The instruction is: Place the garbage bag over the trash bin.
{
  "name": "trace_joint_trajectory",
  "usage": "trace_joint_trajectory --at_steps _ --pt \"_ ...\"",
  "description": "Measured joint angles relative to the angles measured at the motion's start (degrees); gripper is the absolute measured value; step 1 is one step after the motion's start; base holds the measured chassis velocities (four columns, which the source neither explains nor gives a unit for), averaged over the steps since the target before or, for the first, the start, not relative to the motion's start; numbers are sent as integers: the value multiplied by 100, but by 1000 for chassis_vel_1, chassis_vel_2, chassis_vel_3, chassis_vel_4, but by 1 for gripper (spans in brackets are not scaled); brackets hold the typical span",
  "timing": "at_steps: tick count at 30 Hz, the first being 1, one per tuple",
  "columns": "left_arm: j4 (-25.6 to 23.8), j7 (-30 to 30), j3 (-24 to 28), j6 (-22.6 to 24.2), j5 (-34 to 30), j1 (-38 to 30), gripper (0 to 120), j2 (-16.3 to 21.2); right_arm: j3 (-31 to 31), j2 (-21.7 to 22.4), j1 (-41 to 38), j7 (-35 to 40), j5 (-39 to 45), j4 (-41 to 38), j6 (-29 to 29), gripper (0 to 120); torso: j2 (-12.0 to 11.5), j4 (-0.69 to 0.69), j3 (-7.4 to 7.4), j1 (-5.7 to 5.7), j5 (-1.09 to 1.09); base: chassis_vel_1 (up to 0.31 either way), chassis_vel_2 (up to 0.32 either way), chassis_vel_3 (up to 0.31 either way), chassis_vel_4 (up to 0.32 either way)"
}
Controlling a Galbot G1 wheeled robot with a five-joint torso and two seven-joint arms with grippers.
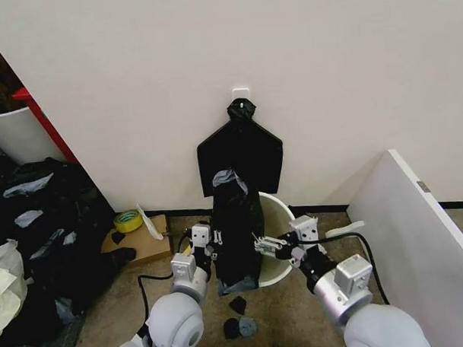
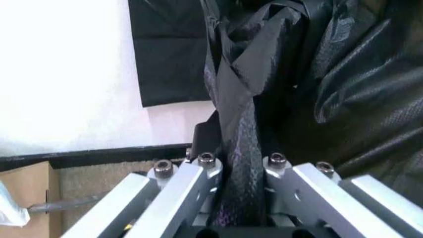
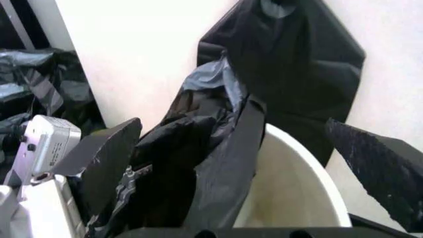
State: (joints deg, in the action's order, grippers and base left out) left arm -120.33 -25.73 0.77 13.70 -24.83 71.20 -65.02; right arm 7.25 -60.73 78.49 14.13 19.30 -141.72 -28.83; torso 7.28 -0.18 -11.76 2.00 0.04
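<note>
The black, crinkled garbage bag (image 1: 235, 234) hangs upright over the near-left rim of the round white trash bin (image 1: 278, 244), which stands against the wall. My left gripper (image 1: 206, 240) is at the bag's left side. In the left wrist view this gripper (image 2: 239, 161) is shut on a twisted fold of the bag (image 2: 251, 99). At the bag's right edge, over the bin's opening, is my right gripper (image 1: 266, 244). In the right wrist view it (image 3: 231, 124) is open, its black pads (image 3: 106, 158) set wide around the bag (image 3: 198, 153) and the bin's rim (image 3: 297, 148).
A flat fan-shaped black bundle (image 1: 240, 152) hangs on the wall just behind the bin. A heap of dark bags (image 1: 43, 226) fills the left side. A cardboard piece with a yellow tape roll (image 1: 128, 220) lies left of the bin, a white panel (image 1: 416, 228) stands at the right, and black scraps (image 1: 240, 322) lie on the floor.
</note>
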Motion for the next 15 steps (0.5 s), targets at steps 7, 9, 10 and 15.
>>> trace_joint_trajectory --at_steps 7,9,10,15 --pt "25 64 0 -9 153 70 4 -27 -161 -47 -276 24 123 310 -94 100 0 0 0 0 0 0 0 0 0" --pt "25 79 -7 -10 189 103 4 -39 -228 -73 -350 49 122 406 -106 100 0 -1 0 0 0 0 0 0 0" --pt "24 84 -10 -11 207 117 4 -44 -261 -87 -391 59 112 445 -106 100 0 -1 0 0 0 0 0 0 0" --pt "-13 116 -31 -15 272 187 4 -35 -504 -169 -657 158 39 625 -150 93 0 0 0 0 0 0 0 0 0"
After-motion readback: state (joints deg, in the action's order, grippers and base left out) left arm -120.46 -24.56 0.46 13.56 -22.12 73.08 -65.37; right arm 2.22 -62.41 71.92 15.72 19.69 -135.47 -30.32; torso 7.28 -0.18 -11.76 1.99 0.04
